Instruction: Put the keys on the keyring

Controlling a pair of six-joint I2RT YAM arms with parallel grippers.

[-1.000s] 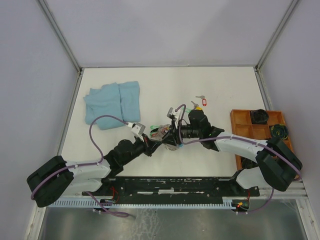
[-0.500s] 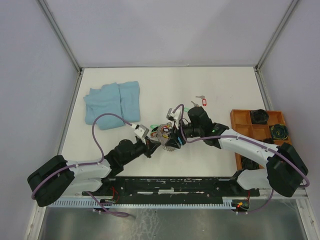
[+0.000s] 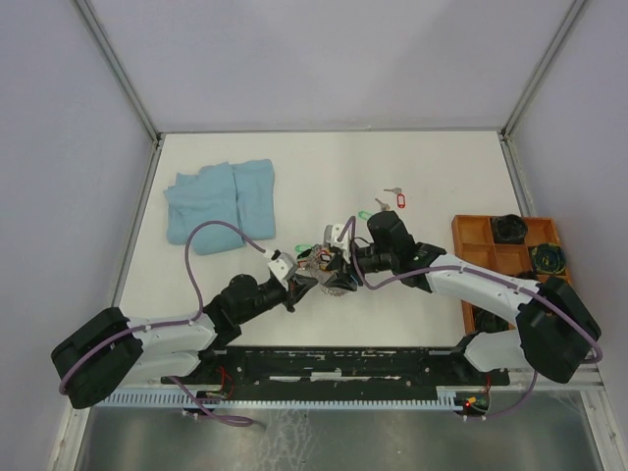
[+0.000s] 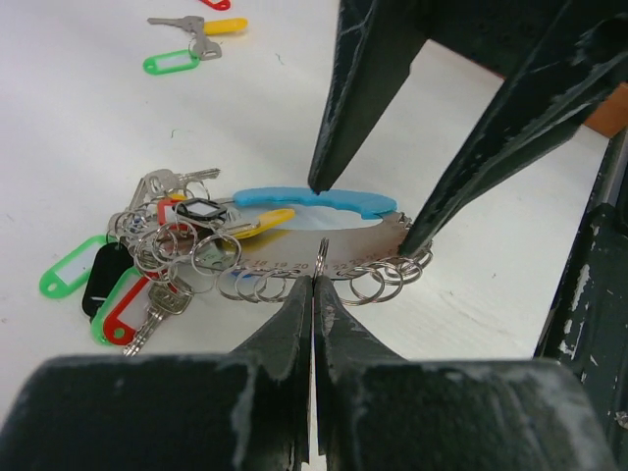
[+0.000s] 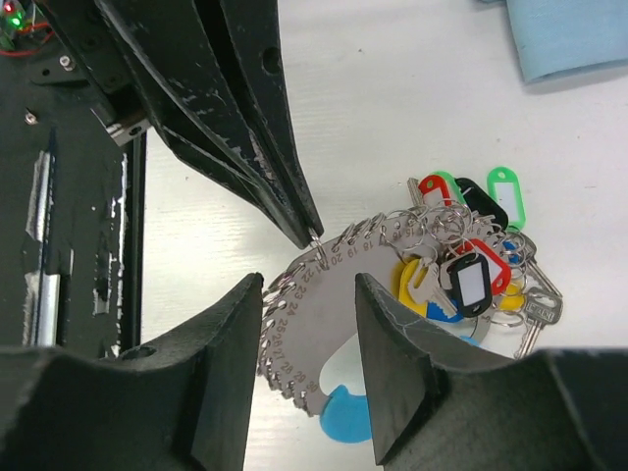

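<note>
Our right gripper (image 5: 309,285) has slid in, half open and empty, astride the keyring (image 5: 329,334). Our left gripper (image 4: 314,283) is closed tight on one ring (image 4: 320,257); loose keys (image 4: 201,39) lie beyond, nearer the right arm.

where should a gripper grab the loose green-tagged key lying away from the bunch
Probably the green tag, pinched across its narrow width, coming straight down from above. It lies flat on the table, so there is no edge to get under from the side, and the oblong plastic offers more to hold than the thin metal key, crowded by the yellow tag.
</note>
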